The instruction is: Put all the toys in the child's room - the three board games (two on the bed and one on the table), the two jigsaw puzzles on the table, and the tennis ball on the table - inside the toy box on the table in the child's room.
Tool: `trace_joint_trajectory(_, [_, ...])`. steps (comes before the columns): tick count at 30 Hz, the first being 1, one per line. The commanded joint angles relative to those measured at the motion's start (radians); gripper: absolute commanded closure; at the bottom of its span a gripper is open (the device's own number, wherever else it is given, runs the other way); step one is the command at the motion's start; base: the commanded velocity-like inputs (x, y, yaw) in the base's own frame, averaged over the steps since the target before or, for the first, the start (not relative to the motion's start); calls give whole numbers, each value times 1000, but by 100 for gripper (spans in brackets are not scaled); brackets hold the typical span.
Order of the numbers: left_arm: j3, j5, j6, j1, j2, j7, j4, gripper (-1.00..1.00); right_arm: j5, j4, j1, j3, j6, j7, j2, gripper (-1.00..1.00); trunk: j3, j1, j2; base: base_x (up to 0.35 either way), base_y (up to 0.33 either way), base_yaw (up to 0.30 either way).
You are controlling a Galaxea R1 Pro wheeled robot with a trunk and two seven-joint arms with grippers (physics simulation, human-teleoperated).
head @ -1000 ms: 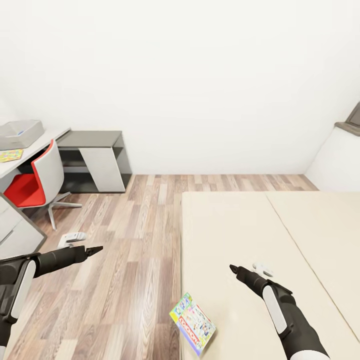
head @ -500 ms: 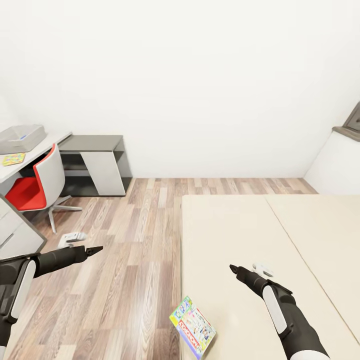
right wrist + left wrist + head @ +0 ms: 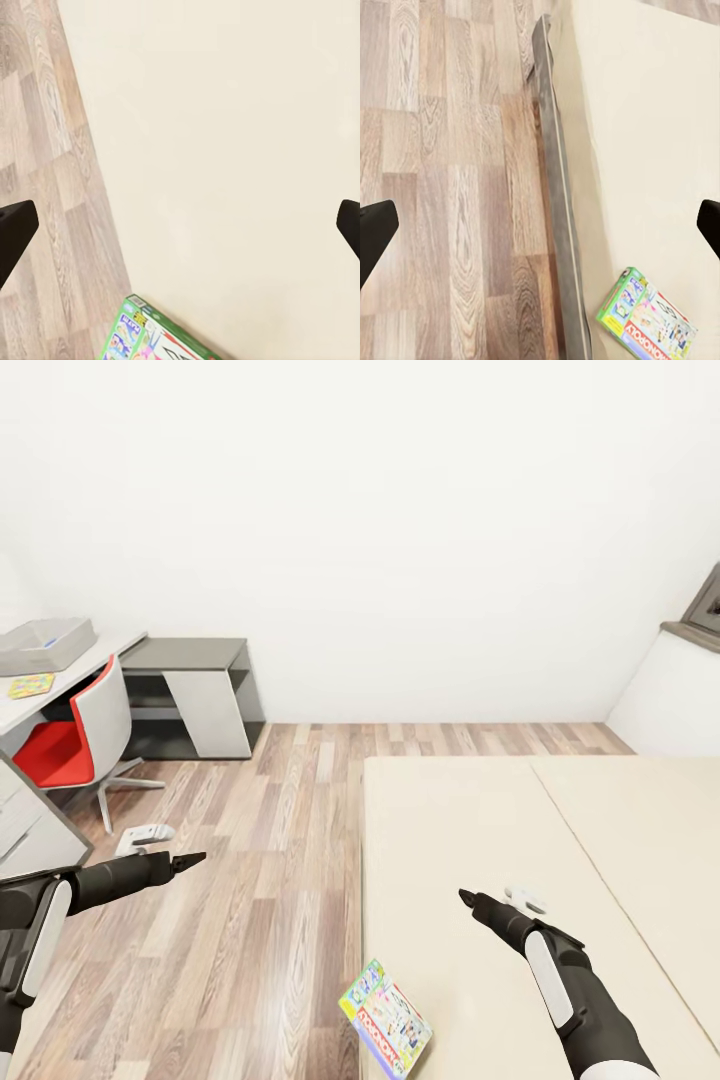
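- A green-white-red board game (image 3: 386, 1019) lies flat at the bed's (image 3: 480, 840) near corner, beside the wood floor (image 3: 250, 920).
- Left end effector (image 3: 190, 858) hangs released over the floor; right end effector (image 3: 467, 897) hangs released over the mattress.
- The toy box (image 3: 45, 644) and a jigsaw puzzle (image 3: 30, 685) sit on the desk (image 3: 70, 678).

Head camera is looking forward and down across floor (image 3: 260, 860) and bed (image 3: 480, 840); both wrist cameras are facing straight down, closer in, sharing the bed edge and one board game (image 3: 649, 322) (green-bordered box)
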Motion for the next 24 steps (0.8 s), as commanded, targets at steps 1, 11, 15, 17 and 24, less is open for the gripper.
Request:
trace_joint_trajectory(1, [1,9,9,-1,0,3,0,-100,-2,-1,-1,-3,6,3,0,-100,0,1,-2,0,0,0])
trace_joint_trajectory(11, [1,9,9,-1,0,3,0,-100,-2,-1,-1,-3,6,4,0,-100,16,1,-2,0,0,0])
trace_joint_trajectory(15, [1,9,9,-1,0,3,0,-100,-2,-1,-1,-3,6,4,0,-100,22,1,-2,0,0,0])
trace_joint_trajectory(17, [1,9,9,-1,0,3,0,-100,-2,-1,-1,-3,6,4,0,-100,25,1,-2,0,0,0])
trace_joint_trajectory(24, [1,9,9,-1,0,3,0,-100,-2,-1,-1,-3,6,4,0,-100,37,1,-2,0,0,0])
